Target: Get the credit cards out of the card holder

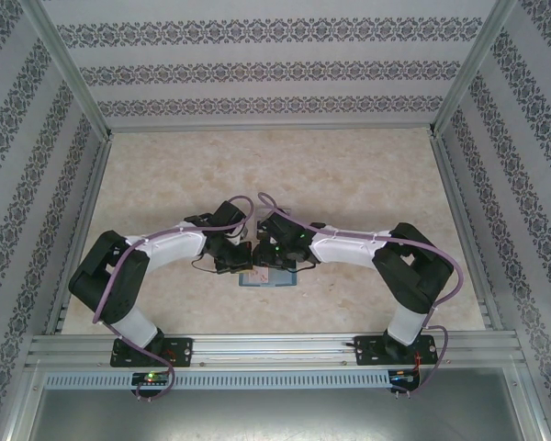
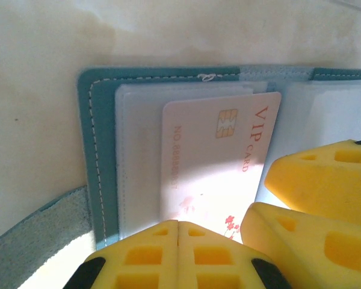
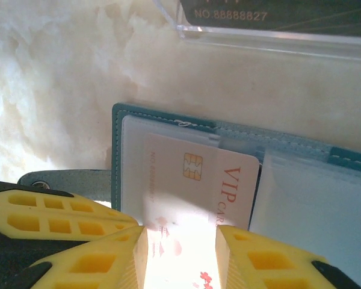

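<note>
Two claws: left claw (image 2: 178,232) clenched, tips pressed together; right claw (image 3: 182,241) released, jaws apart.
Holder (image 2: 99,150): one, lying open on the table (image 3: 60,72), just ahead of both claws.
Pale card (image 2: 198,156): one, marked VIP, sticking out of a clear sleeve (image 2: 138,150), its near end under the right claw's gap.
In the way: right claw's fingers (image 2: 325,174), crowding the left claw's right side.
Tray (image 3: 259,39): one, clear, beyond the holder from the right claw.
Dark card (image 3: 277,12): one, in the tray.
Tab (image 2: 36,235): one, grey, left of both claws.
</note>
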`<action>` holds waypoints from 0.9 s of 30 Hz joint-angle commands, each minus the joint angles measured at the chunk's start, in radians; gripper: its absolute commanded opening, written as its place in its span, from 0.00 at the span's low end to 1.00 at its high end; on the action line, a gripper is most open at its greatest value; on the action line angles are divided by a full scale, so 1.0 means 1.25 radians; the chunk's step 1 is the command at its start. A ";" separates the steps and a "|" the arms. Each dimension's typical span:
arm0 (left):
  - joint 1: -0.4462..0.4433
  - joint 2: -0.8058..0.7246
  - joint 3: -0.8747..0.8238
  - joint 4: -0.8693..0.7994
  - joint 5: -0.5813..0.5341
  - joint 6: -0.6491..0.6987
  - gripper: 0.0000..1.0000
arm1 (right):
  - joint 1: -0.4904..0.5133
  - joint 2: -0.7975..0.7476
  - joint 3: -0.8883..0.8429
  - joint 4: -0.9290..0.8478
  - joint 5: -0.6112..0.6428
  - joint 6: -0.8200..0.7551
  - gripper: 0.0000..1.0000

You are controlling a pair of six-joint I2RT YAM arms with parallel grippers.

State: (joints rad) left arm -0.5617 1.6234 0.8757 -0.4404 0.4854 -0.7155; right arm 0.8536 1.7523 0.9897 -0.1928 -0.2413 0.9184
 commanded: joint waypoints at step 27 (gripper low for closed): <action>-0.012 0.079 0.054 -0.083 -0.071 0.040 0.00 | -0.019 0.022 -0.054 0.032 -0.027 0.014 0.33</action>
State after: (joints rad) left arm -0.5694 1.6936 0.9367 -0.4782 0.4511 -0.6888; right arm 0.8391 1.7615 0.9451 -0.1600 -0.2531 0.9192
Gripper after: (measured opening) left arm 0.065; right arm 0.331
